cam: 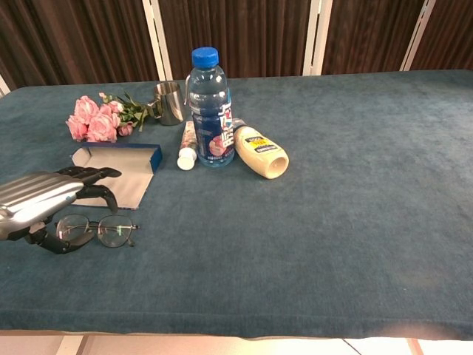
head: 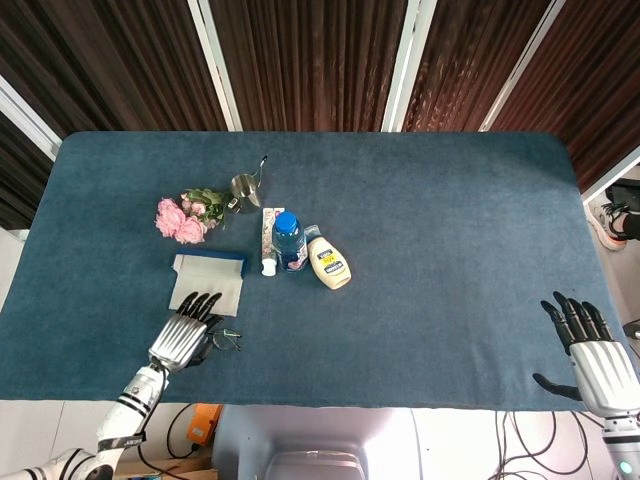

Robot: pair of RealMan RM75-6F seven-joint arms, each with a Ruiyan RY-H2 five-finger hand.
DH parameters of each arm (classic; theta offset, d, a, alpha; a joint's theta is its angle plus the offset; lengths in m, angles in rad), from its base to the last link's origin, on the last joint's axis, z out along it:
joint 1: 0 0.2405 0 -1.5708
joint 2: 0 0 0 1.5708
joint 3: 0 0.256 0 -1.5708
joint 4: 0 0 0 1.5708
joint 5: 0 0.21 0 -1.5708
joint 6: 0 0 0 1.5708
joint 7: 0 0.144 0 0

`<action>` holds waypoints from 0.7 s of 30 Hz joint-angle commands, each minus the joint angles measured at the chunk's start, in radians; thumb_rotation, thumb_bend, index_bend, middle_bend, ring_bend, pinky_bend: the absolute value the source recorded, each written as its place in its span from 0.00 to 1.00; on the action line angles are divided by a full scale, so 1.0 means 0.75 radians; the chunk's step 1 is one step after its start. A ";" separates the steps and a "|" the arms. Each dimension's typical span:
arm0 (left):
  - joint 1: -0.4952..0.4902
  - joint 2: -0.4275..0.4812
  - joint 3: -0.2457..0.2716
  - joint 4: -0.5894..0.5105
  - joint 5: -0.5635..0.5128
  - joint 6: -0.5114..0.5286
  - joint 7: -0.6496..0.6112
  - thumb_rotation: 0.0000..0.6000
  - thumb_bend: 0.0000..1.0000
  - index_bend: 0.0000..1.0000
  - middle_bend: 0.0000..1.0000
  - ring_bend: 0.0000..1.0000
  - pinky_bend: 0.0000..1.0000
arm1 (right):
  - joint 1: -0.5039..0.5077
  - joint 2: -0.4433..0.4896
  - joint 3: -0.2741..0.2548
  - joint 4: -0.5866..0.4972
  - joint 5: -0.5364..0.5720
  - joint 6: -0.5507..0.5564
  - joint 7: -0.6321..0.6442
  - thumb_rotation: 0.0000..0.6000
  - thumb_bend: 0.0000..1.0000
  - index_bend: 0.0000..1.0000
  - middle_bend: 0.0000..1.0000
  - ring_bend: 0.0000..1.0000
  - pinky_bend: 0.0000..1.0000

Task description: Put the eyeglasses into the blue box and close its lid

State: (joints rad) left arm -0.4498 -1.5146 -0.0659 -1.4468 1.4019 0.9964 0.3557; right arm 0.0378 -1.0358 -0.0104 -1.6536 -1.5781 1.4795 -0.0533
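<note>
Left hand (cam: 44,201) is low over the eyeglasses (cam: 100,230), which lie flat on the bench (head: 440,230) at the near-left, just at six o'clock of the blue box (head: 208,283). The box lies open, its pale lid flap spread toward us. The fingers (cam: 92,174) reach forward over the flap's near edge, and the thumb curls down by the left lens; whether it grasps the frame I cannot tell. Over at the far right, the right hand (head: 598,356) hangs past the bench's near edge, fingers spread and released, holding nothing. At two to three o'clock of the box stand the water bottle (cam: 209,111) and a lying mayonnaise bottle (cam: 260,151); pink roses (cam: 94,120) sit at twelve.
</note>
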 commanded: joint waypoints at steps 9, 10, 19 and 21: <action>-0.019 -0.014 0.011 0.026 -0.047 -0.004 -0.001 1.00 0.37 0.48 0.00 0.00 0.03 | 0.001 0.001 -0.001 0.002 -0.005 -0.002 0.003 1.00 0.22 0.00 0.00 0.00 0.04; -0.020 -0.016 0.011 0.028 -0.053 -0.006 -0.003 1.00 0.37 0.49 0.00 0.00 0.03 | 0.000 -0.001 0.000 0.003 -0.005 -0.001 0.001 1.00 0.22 0.00 0.00 0.00 0.04; -0.024 -0.026 0.015 0.046 -0.038 0.049 -0.023 1.00 0.38 0.61 0.02 0.00 0.05 | 0.000 -0.002 -0.001 0.005 -0.006 -0.003 -0.003 1.00 0.22 0.00 0.00 0.00 0.05; -0.023 -0.025 0.018 0.049 -0.031 0.060 -0.030 1.00 0.39 0.63 0.04 0.00 0.05 | 0.000 -0.001 -0.003 0.005 -0.007 -0.005 -0.003 1.00 0.22 0.00 0.00 0.00 0.05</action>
State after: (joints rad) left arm -0.4678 -1.5332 -0.0535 -1.4114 1.3773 1.0398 0.3351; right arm 0.0379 -1.0366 -0.0123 -1.6503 -1.5833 1.4759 -0.0556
